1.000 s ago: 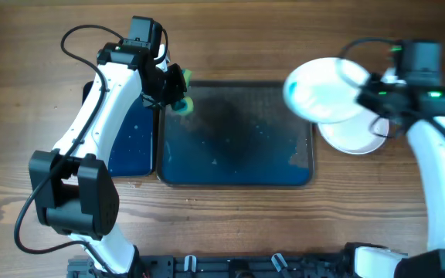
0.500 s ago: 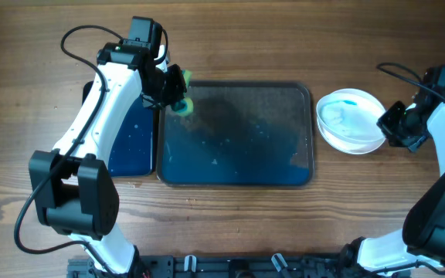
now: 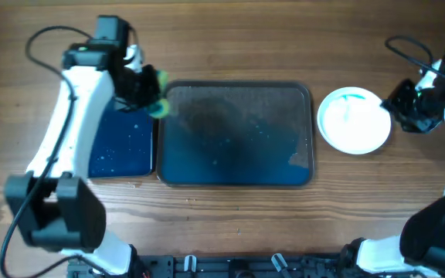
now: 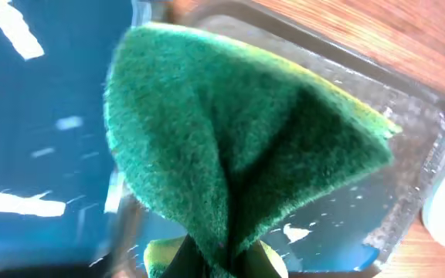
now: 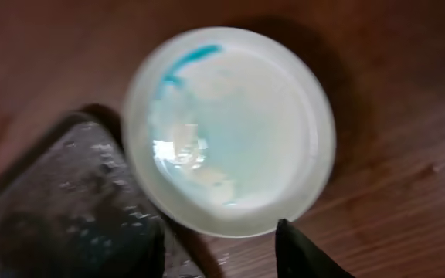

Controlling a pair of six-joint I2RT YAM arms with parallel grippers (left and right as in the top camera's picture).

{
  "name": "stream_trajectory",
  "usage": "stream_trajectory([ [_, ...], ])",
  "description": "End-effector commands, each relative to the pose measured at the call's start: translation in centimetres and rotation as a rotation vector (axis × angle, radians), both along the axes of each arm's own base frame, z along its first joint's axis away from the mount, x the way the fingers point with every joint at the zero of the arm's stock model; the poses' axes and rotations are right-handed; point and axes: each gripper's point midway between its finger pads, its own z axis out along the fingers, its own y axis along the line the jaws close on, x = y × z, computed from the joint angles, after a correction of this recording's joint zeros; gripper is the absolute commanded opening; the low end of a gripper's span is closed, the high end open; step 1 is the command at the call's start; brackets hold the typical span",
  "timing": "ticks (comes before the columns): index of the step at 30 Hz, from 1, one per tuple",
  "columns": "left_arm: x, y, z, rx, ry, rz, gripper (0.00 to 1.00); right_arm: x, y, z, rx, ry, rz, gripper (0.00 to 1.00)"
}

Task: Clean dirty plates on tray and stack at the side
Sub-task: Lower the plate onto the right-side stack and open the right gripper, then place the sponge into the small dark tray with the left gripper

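Pinching the sponge (image 4: 230, 147) at its folded base, the left gripper (image 4: 216, 266) is clamped on it, the green pad fanning out above the fingers; seen from overhead, it hangs over the seam where the tub's (image 3: 122, 147) right edge meets the tray's (image 3: 230, 135) top left corner. The right gripper (image 5: 219, 245) has its fingers apart with nothing between them, just off the near rim of the plates (image 5: 230, 131); from overhead it sits just beside their right rim, over the bare wood of the table (image 3: 230, 38). The plates lie on the table right of the tray, a narrow strip of wood between the two rims; the top one carries a blue streak and a pale film; how many lie under it cannot be told; bare wood runs around them on every side.
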Motion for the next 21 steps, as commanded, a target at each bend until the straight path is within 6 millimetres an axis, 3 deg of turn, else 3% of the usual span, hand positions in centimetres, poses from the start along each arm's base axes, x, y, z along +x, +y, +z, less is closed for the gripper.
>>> stream_trajectory([
  [1,-1.0,5.6,1.7,0.133,-0.023,0.016,0.04,1.5,4.6,3.1,0.043,-0.132,0.213,0.51],
  [6,-2.4,10.3,-1.7,0.26,0.043,0.03,0.04,2.6,7.9,3.2,0.003,-0.154,0.315,0.52],
  [12,-4.2,10.9,-7.7,0.282,0.111,-0.027,0.04,3.5,10.8,3.6,-0.005,-0.195,0.395,0.55],
  [16,-4.8,11.5,-9.8,0.318,0.114,-0.021,0.06,3.4,11.3,3.6,-0.005,-0.192,0.411,0.56],
  [19,-4.8,12.2,-10.2,0.361,0.11,-0.013,0.43,3.3,11.3,3.5,-0.013,-0.191,0.435,0.59],
  [21,-4.4,12.3,-10.1,0.363,0.096,-0.01,1.0,3.1,11.0,3.4,-0.029,-0.18,0.428,0.63],
])
